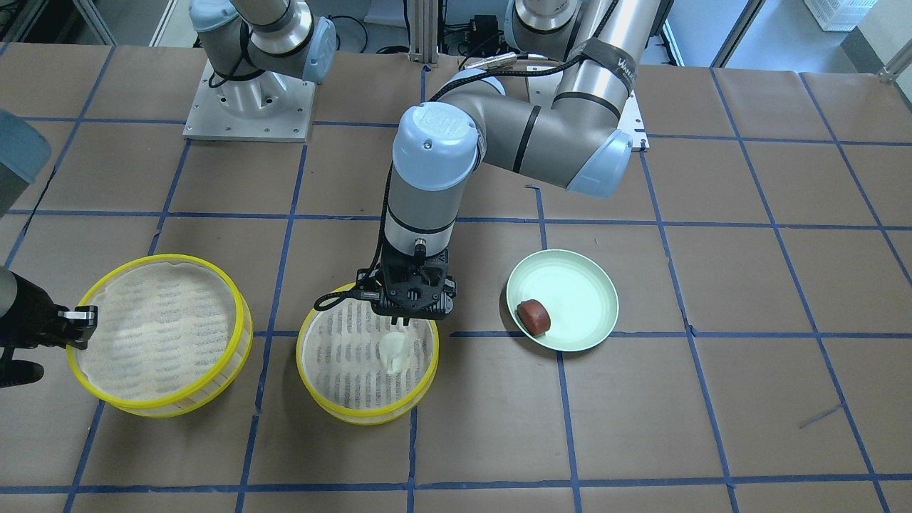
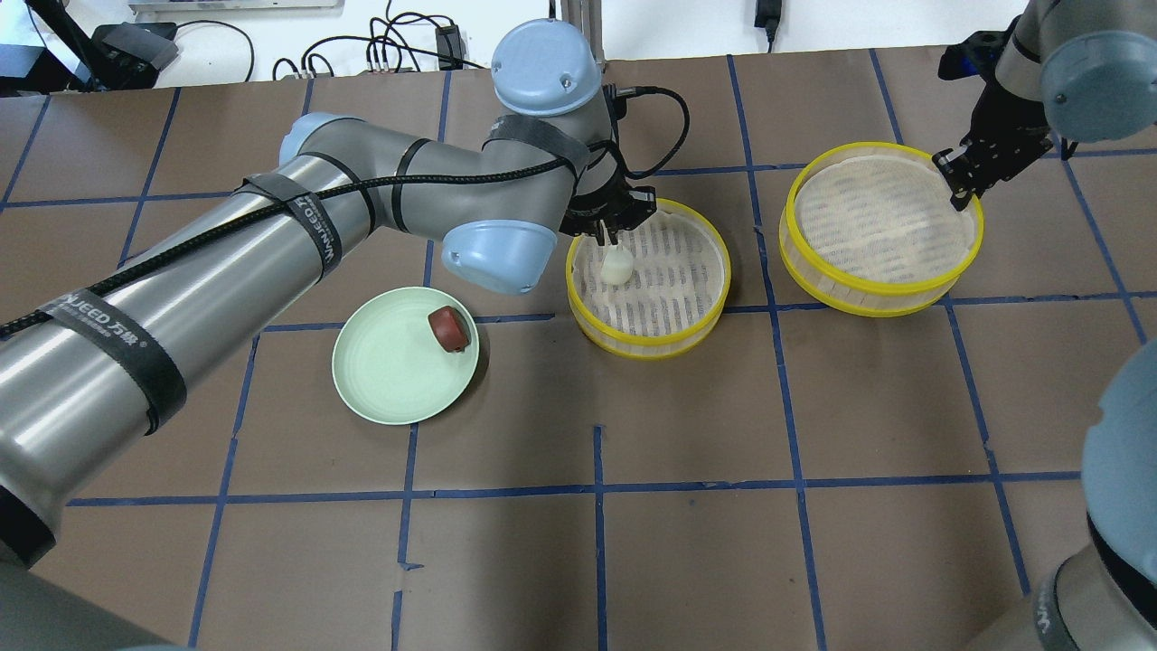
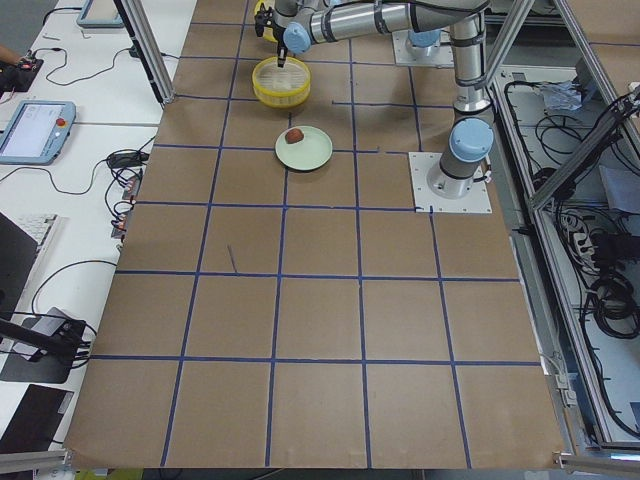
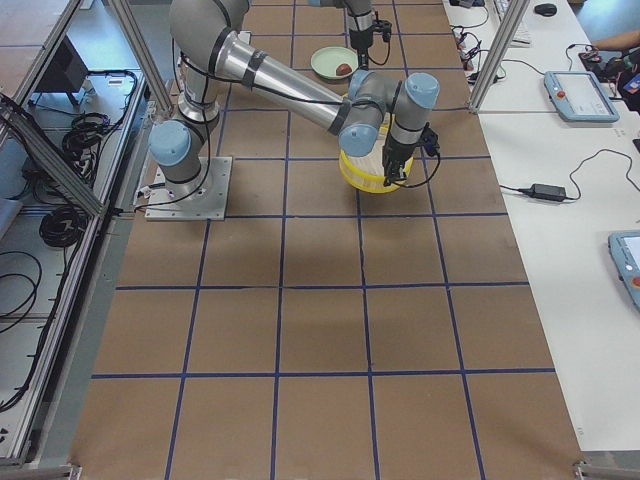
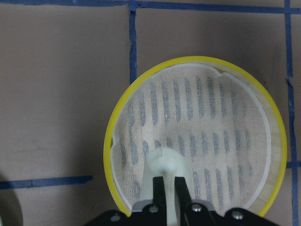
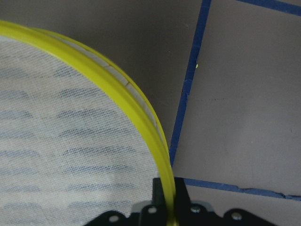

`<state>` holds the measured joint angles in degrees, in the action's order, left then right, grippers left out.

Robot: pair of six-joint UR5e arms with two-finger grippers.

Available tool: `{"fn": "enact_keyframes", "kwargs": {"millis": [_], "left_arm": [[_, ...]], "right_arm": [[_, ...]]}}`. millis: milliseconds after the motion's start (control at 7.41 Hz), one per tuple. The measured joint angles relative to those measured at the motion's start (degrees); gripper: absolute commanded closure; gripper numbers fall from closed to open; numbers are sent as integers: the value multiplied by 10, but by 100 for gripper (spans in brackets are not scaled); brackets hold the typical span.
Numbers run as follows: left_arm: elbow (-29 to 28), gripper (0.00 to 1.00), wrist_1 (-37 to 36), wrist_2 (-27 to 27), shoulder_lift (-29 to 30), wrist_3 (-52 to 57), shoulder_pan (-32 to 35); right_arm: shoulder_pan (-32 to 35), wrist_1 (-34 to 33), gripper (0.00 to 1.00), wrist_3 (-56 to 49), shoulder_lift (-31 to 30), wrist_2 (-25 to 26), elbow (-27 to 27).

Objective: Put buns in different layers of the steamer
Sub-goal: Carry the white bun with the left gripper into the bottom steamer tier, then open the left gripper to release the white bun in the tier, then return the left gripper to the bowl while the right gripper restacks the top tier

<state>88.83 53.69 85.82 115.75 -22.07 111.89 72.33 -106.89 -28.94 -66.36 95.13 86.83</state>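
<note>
The left gripper [image 2: 609, 242] is pinching the white bun [image 2: 616, 268] inside the middle yellow tray [image 2: 714, 298]. The right gripper [image 2: 960, 185] is clamping the rim of the second tray [image 2: 868, 285]. The brown bun [image 2: 448, 328] is lying on the green plate [image 2: 380, 389]. The strap [image 2: 117, 339] on the left arm is showing the partly legible lettering "UEED".

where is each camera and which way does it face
Front-facing: across the table, facing the robot, steeply down; left arm central.
Overhead: behind the robot, looking forward and down; left arm enters left.
Exterior left: table's left end, along it; left arm nearer.
Exterior right: table's right end; right arm nearer.
Left wrist: down past left gripper shut on white bun.
Right wrist: down past right gripper shut on a tray rim.
Shared: front-facing and overhead both show plate with reddish-brown bun.
</note>
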Motion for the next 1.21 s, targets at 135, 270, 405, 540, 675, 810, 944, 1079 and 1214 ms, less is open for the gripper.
{"fn": "enact_keyframes", "kwargs": {"millis": [135,270,405,540,675,810,944,1079,1214], "left_arm": [[-2,13,-2,-3,2,-1,0],[1,13,-1,-3,-3,9,0],[8,14,5,3,-13,37,-1],[20,14,17,27,-22,77,-7],[43,10,30,61,-31,112,-24],[80,10,37,82,-47,136,-52],[124,10,40,89,-69,144,-86],[167,11,39,89,-87,140,-121],[196,11,37,84,-93,126,-149]], "right_arm": [[0,0,91,1,-1,0,0],[1,1,91,4,-2,0,-1],[5,4,90,16,-8,0,-2],[17,10,90,42,-18,1,-2],[42,21,90,82,-32,3,-1],[73,35,90,131,-43,5,1],[102,41,90,184,-49,5,8],[134,39,90,246,-51,3,17],[168,36,90,296,-50,2,23]]}}
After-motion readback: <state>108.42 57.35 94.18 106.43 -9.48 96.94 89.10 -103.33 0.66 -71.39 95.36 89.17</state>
